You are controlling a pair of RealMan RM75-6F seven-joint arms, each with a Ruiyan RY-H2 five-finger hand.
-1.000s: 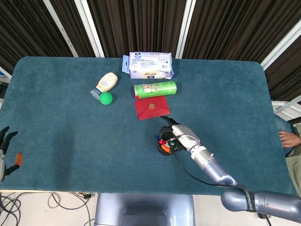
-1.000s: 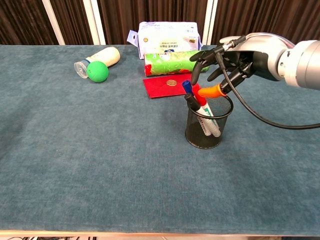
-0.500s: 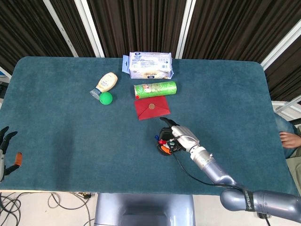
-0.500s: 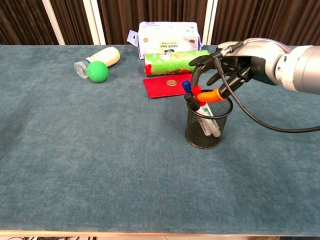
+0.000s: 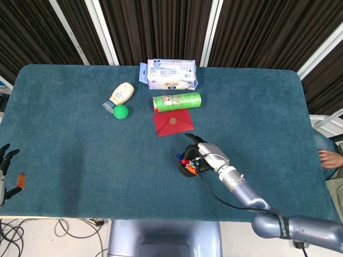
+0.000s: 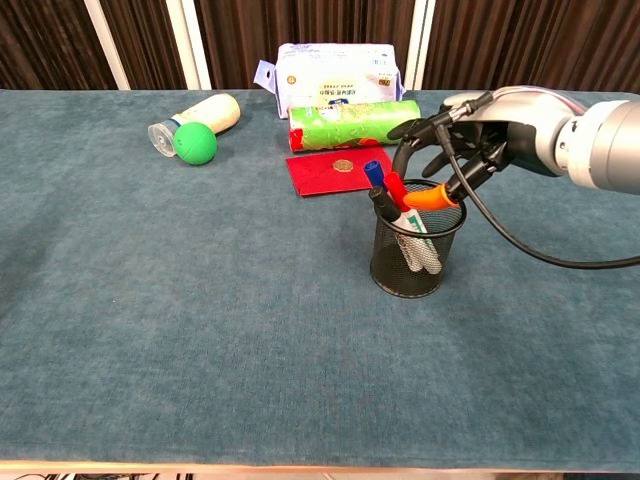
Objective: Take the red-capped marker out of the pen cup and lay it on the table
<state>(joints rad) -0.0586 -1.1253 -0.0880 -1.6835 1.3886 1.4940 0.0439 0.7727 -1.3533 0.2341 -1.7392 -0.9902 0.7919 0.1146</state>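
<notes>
A black mesh pen cup [image 6: 413, 262] [image 5: 188, 169] stands near the table's middle, holding several markers. The red-capped marker [image 6: 397, 190] [image 5: 184, 161] leans up and to the left inside it, beside a blue-capped one [image 6: 373, 173]. My right hand [image 6: 483, 140] [image 5: 210, 155] hovers just over the cup's right rim with its fingers curved and apart. Its orange thumb tip [image 6: 433, 197] lies at the rim, close to the red cap, and nothing is held. My left hand [image 5: 6, 170] hangs off the table's left edge with its fingers spread, seen in the head view only.
Behind the cup lie a red envelope with a coin [image 6: 338, 170], a green tube [image 6: 350, 123] and a white wipes pack [image 6: 336, 74]. A mayonnaise bottle [image 6: 200, 115] and a green ball [image 6: 195, 143] sit at the far left. A black cable trails from my right hand.
My right hand has dropped lower over the cup, bringing its orange thumb tip down to the rim next to the red cap. The markers and my left hand have stayed put.
</notes>
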